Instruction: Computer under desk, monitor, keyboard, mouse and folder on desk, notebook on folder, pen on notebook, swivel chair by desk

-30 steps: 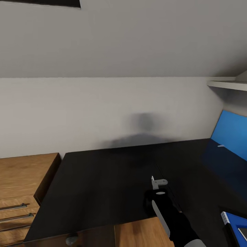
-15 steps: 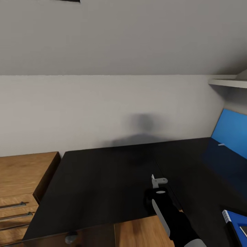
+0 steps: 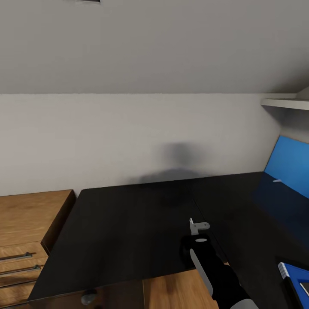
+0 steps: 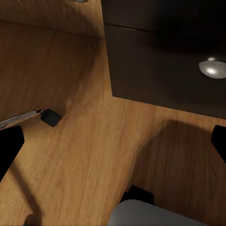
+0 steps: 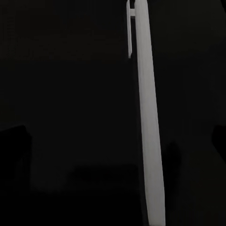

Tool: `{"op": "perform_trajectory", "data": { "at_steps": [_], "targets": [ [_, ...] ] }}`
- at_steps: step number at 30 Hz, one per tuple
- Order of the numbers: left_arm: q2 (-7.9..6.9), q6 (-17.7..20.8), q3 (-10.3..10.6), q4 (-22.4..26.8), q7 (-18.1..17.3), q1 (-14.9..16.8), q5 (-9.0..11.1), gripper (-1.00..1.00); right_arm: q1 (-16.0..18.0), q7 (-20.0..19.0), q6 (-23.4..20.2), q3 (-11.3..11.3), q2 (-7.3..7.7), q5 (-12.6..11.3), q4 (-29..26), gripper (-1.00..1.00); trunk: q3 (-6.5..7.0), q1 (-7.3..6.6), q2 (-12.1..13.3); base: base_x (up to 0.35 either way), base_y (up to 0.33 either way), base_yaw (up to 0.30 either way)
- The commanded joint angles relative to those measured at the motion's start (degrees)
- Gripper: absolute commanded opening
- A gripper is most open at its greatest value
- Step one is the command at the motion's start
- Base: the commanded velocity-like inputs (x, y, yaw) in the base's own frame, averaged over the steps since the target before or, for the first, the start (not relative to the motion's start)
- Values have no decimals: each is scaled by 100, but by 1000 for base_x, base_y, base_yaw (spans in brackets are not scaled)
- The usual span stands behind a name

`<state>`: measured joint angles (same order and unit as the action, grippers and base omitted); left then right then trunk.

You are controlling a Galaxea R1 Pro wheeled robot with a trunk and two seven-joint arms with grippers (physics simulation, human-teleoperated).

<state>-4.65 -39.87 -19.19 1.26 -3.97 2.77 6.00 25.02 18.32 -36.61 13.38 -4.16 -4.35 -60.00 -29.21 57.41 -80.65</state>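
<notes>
The black desk (image 3: 128,223) spreads across the head view, with its blue back panel (image 3: 289,169) at the right. At the lower right edge the blue folder (image 3: 289,274) lies on the desk with the grey notebook (image 3: 304,290) on top. My right gripper (image 3: 198,231) hovers over the desk's front part, open, its fingers on either side of the light pen (image 3: 196,226). In the right wrist view the pen (image 5: 146,122) runs lengthwise between the dark fingers, over the black top. My left gripper (image 4: 113,146) is open with nothing in it, low over the wooden floor (image 4: 89,155) beside the dark drawer unit (image 4: 160,70).
A light-wood dresser (image 3: 25,223) with metal handles adjoins the desk's left end. A white shelf (image 3: 283,103) juts out at the upper right. A round knob (image 4: 212,68) sits on the drawer front. A chrome leg with a black caster (image 4: 49,117) rests on the floor.
The head camera has shifted slightly, so the whole picture has moved a little. The right arm and the pen have held still.
</notes>
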Motion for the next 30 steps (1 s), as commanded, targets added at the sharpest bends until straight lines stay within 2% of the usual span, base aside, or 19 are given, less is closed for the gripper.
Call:
{"op": "perform_trajectory", "data": {
  "at_steps": [1,13,30],
  "targets": [
    [-3,-16,5,-7,-42,4,59,100,3,40,-30,12,3,-57,137,100,-7,0,-2,0,0,0],
    [-10,-13,3,-8,-41,4,59,100,3,40,-30,15,3,-57,137,100,-7,0,-2,0,-95,0],
    [-10,-6,3,-10,-42,4,59,100,3,40,-30,17,3,-57,137,100,-7,0,-2,0,-12,0]
  ]
}}
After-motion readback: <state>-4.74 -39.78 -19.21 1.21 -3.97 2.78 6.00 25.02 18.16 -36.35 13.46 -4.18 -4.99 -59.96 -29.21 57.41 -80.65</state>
